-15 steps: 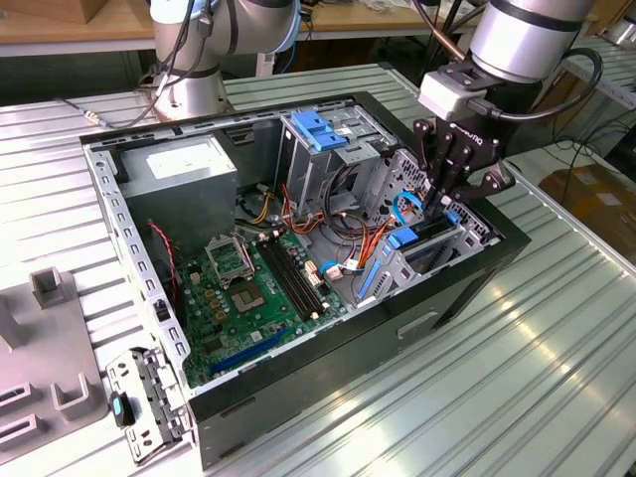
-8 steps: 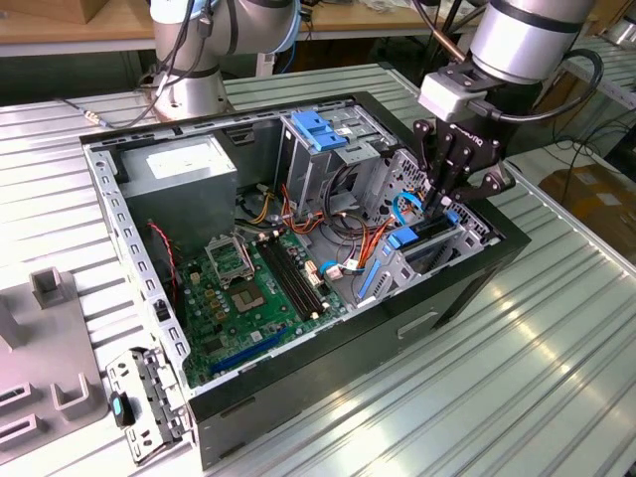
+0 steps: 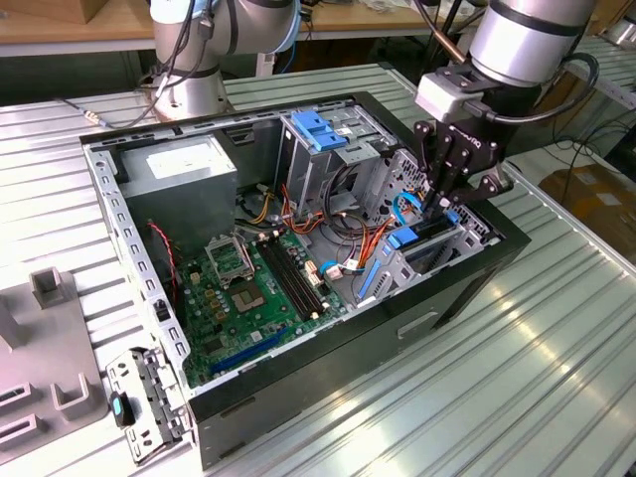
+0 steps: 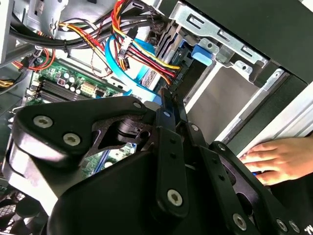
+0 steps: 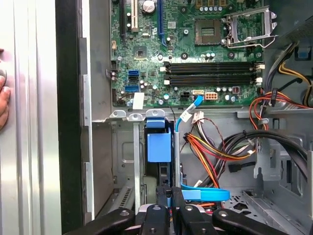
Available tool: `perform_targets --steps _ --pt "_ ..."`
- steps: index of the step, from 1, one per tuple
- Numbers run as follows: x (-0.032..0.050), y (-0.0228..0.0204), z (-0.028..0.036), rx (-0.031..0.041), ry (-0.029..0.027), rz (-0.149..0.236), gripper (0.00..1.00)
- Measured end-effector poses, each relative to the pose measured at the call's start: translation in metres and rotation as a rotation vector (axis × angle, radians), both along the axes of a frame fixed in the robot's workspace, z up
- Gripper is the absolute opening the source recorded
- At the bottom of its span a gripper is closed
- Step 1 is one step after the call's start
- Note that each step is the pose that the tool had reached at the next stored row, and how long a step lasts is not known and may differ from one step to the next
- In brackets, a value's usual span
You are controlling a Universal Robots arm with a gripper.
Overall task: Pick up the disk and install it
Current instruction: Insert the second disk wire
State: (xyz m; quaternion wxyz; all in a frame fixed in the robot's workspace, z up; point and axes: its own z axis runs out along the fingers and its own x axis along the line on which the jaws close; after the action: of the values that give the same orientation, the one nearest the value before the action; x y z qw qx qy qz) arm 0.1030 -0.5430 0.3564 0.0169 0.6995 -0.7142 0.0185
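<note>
An open computer case (image 3: 437,318) lies on the ribbed metal table. The disk (image 3: 429,235) sits edge-up in the lower drive cage at the case's corner toward the exterior view's right, its dark body flanked by blue rails. The first wrist view has one blue rail end (image 5: 159,146) in the cage slot. My gripper (image 3: 444,199) hangs right over the disk's end, fingers nearly closed, seemingly on something thin between them, in both wrist views too (image 5: 171,203) (image 4: 171,105). Whether the tips touch the disk is hidden.
A person's hand (image 4: 281,159) rests beside the case wall, also at the first wrist view's edge (image 5: 3,100). Inside are the motherboard (image 3: 248,288), a grey power supply box (image 3: 179,169), a cage with a blue latch (image 3: 318,129) and cable bundles (image 5: 215,147). A grey fixture (image 3: 50,338) stands on the table.
</note>
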Motion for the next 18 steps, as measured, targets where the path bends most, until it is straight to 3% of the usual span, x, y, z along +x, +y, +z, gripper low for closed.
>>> perform_targets --steps 3,10,12,18 --pt "0.0000 -0.0030 -0.0009 0.0280 -0.0003 0.000 0.16" --pt "0.0000 -0.0117 -0.0030 0.0732 -0.0003 0.001 0.16" --pt "0.0000 -0.0133 -0.0038 0.0789 -0.0002 0.004 0.16" --pt "0.0000 -0.0150 -0.0050 0.0794 -0.0025 0.022 0.16"
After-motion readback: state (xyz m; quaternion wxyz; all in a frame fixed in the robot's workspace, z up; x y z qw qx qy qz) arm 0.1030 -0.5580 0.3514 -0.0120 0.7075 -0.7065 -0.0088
